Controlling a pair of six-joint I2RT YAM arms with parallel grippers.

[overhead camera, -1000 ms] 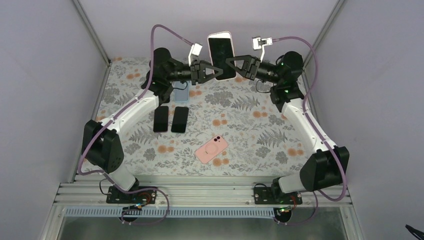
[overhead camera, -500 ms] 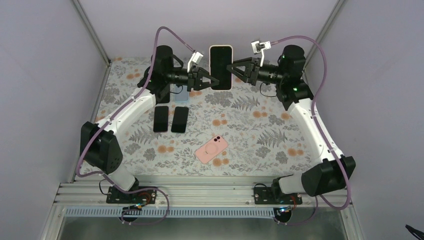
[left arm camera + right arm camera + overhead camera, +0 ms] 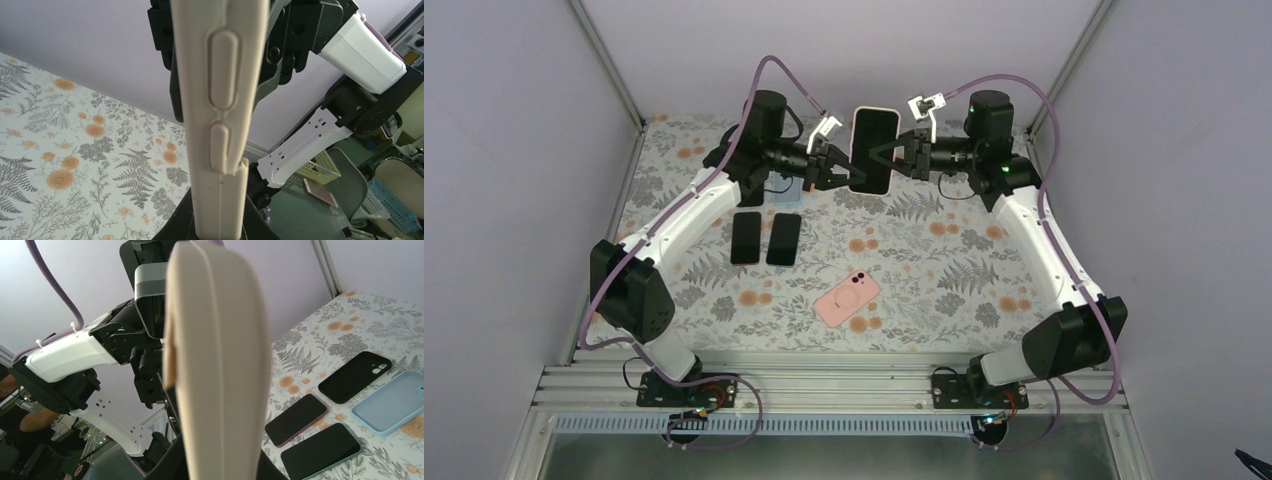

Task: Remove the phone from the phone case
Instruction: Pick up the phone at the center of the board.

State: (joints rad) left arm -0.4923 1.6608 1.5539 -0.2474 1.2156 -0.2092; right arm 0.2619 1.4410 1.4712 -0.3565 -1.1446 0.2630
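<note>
A phone with a dark screen [image 3: 874, 150] sits in a cream phone case [image 3: 875, 109], held in the air over the far side of the table. My left gripper [image 3: 854, 173] is shut on the case's left lower edge. My right gripper [image 3: 888, 152] is shut on its right edge. The left wrist view faces the case's edge [image 3: 220, 125] with its two side buttons, and the case lip stands split from the edge at one spot [image 3: 240, 164]. The right wrist view shows the opposite cream edge [image 3: 220, 365] between its dark fingers [image 3: 172, 462].
On the floral table [image 3: 944, 260] lie two dark phones [image 3: 746, 237] [image 3: 783, 238], a pale blue case [image 3: 786, 190] and a pink case [image 3: 847, 298]. The right wrist view also shows a black case [image 3: 355, 376]. Purple cables arch over both wrists.
The phone has come down from its higher spot. Both wrists have turned and drawn closer around it, still holding it.
</note>
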